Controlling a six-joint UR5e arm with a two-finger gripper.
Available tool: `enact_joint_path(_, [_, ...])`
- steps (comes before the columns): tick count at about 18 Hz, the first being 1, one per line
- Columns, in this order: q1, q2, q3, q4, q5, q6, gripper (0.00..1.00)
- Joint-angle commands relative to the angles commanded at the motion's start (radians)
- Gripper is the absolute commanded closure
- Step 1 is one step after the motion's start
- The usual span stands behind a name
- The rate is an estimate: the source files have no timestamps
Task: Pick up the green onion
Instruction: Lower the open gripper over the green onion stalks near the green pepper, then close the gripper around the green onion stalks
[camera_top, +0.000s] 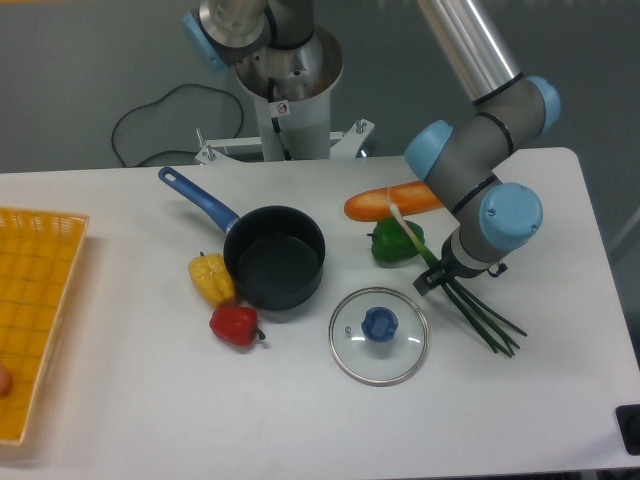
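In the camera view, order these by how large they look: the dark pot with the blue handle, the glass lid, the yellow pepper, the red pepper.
1. Dark pot with blue handle
2. Round glass lid with blue knob
3. Yellow pepper and red pepper: they look nearly alike, so I do not rank them.

Pincer (432, 282) down on the green onion (480, 312) — green pepper (396, 243) beside.

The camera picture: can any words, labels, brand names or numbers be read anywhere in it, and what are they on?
No text can be read.
Small red-and-white sticker on the silver robot base column: too small and blurred to read.
Dark blue saucepan, glass lid with blue knob, woven yellow tray and the vegetables: no lettering visible.
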Motion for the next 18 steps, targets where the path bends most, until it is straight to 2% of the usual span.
enact_joint_path(6, [-0.003, -0.003, -0.018, 0.006, -0.009, 0.002, 0.32])
enact_joint_path(14, [0.003, -0.017, -0.008, 0.014, -0.008, 0.006, 0.31])
enact_joint_path(18, [-0.005, 0.003, -0.029, 0.006, 0.000, 0.006, 0.31])
